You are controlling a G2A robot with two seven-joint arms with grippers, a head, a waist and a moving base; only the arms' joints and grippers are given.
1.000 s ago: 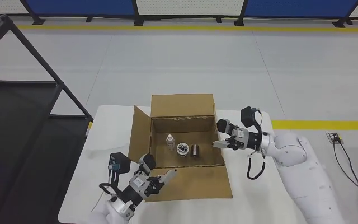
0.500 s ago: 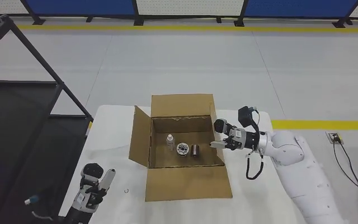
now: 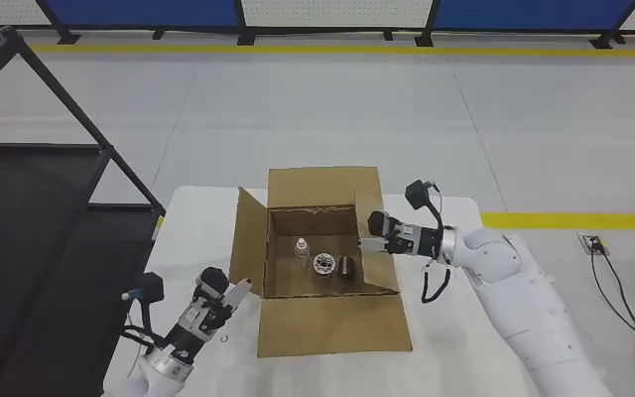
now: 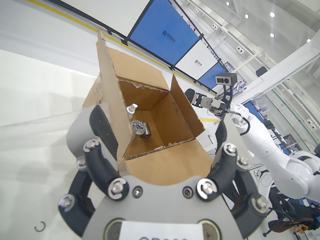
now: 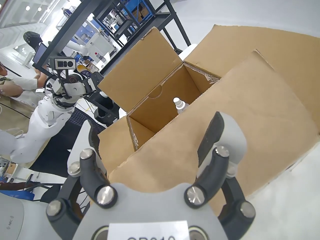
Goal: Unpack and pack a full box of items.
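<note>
The box [image 3: 332,323] is set open on the table [image 3: 198,238], and on its floor a white bottle [image 3: 302,248], a round part [image 3: 323,263] and a dark cylinder [image 3: 345,266] are ranged in a row from left to right. The bottle is stood upright, cap up. The right gripper [image 3: 372,243] is spread open at the raised right flap [image 3: 385,273], just right of the cylinder. The left gripper [image 3: 236,290], likewise spread open, is placed outside the near left corner, beyond the left flap [image 3: 250,243]. The right arm is judged the nearer, and a push of the flap inward over the box is called for
</note>
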